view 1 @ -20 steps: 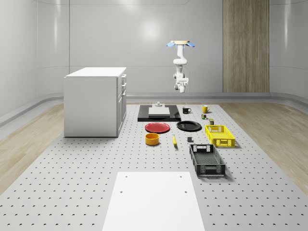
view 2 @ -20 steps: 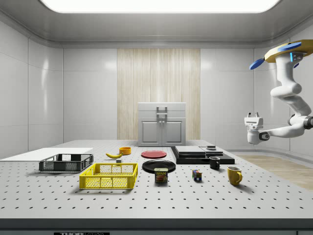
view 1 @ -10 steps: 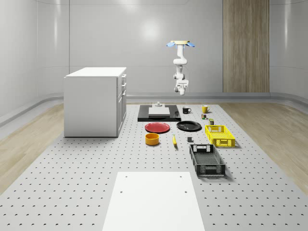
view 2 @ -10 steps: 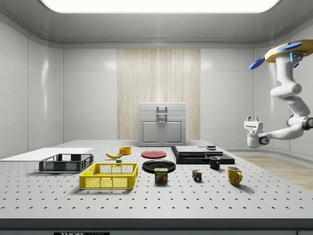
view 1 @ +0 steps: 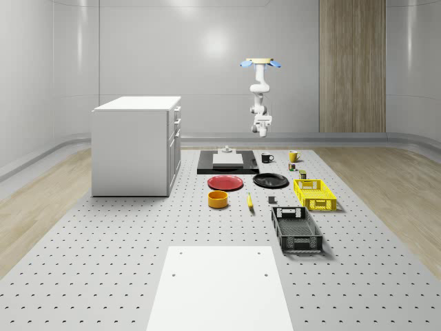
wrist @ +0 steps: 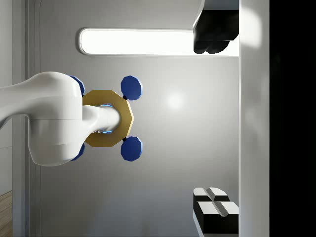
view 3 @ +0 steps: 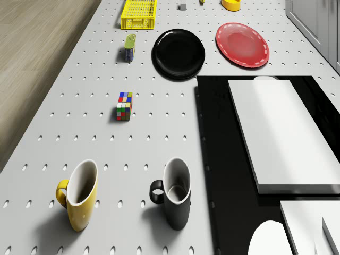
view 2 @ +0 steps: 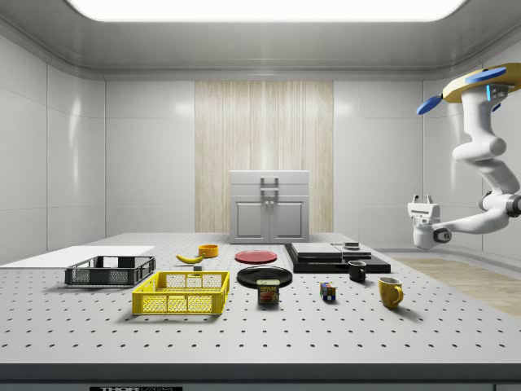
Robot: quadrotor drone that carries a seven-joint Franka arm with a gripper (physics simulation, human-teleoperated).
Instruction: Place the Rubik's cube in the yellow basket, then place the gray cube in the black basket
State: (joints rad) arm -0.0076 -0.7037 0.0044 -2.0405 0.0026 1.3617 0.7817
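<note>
The Rubik's cube (view 3: 124, 106) (view 1: 292, 166) (view 2: 328, 292) sits on the perforated table between the mugs and a can. The yellow basket (view 1: 299, 192) (view 2: 181, 303) (view 3: 139, 22) stands farther along. Beyond it is the black basket (view 1: 298, 243) (view 2: 110, 277). The small gray cube (view 3: 183, 7) (view 1: 272, 201) lies on the table beside the yellow basket. The drone (view 1: 260, 63) (view 2: 486, 84) hovers high over the table's far end. Its arm hangs down and bends back up. The gripper (view 2: 422, 199) (view 1: 261, 121) (wrist: 207, 121) points toward the ceiling, open and empty, well above the mugs.
A yellow mug (view 3: 79, 196) and a black mug (view 3: 176, 196) stand below the drone. A black slab (view 3: 212, 159) carrying white blocks is beside them. A black plate (view 3: 178, 53), red plate (view 3: 242, 44), can (view 3: 130, 48), orange bowl (view 1: 218, 199) and white cabinet (view 1: 138, 145) share the table.
The drone has drifted slightly toward the side view's right. The gripper has sunk a little and still points upward. Nothing on the table has moved.
</note>
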